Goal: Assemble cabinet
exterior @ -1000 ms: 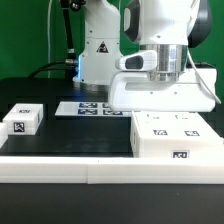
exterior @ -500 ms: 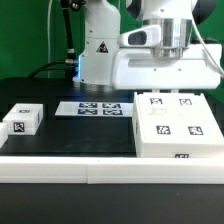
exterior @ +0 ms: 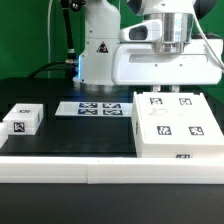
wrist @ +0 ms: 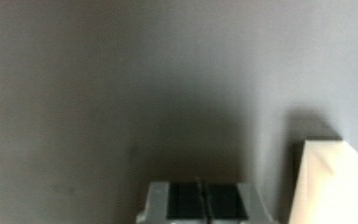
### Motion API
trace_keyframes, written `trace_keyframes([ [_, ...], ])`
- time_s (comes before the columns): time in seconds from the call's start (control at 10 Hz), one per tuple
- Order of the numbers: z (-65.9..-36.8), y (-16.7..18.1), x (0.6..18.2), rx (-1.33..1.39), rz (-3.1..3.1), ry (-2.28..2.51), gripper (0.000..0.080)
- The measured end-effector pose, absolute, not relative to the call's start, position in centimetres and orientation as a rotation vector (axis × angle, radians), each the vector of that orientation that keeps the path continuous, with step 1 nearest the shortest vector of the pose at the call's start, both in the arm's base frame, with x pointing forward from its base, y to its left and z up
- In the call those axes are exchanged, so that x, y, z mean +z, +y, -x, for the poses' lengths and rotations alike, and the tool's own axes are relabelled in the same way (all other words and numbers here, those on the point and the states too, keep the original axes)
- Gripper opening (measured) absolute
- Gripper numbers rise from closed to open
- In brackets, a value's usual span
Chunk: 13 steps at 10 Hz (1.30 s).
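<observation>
At the exterior view's left, a small white plastic block with black-and-white marker tags (exterior: 22,120) sits on the black counter (exterior: 70,135), close beside another white piece at the picture's edge. Further right, toward the back, the marker board (exterior: 95,108) lies flat. A long white border rail (exterior: 100,168) runs along the counter's front edge.

At the exterior view's right stands the large white boxy plastic cabinet case (exterior: 175,125), with four tags on its upper face and one on its front. It is just behind the rail, though I cannot tell whether the two touch. The white robot arm (exterior: 165,68) hangs over the case's far side, and its fingertips are hidden from this camera.

In the wrist view the tool (wrist: 194,200) has its fingers pressed together with nothing between them. A white edge beside it is probably the case (wrist: 341,180).

The case looks bare, with the loose block not yet fitted, so assembly seems to be at an early stage. Closed, empty fingers at the case's far side are tipping it up toward the camera. That calls for steady contact on the far side. Fetching the block would call for spreading the fingers and crossing the counter.
</observation>
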<state>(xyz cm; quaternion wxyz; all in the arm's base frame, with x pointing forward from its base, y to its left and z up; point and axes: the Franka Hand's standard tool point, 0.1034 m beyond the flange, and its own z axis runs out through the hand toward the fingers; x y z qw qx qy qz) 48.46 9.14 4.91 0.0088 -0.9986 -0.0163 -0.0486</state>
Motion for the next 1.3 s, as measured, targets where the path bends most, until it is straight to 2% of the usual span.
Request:
trace_keyframes([
  [0.5,-49.3,9.2,7.8,-0.045,3.118,-0.085,0.0002],
  [0.9,-49.1,9.1,7.5,-0.027,3.120,-0.100,0.0002],
  [1.3,-49.8,8.6,9.4,0.111,3.116,-0.138,0.0002],
])
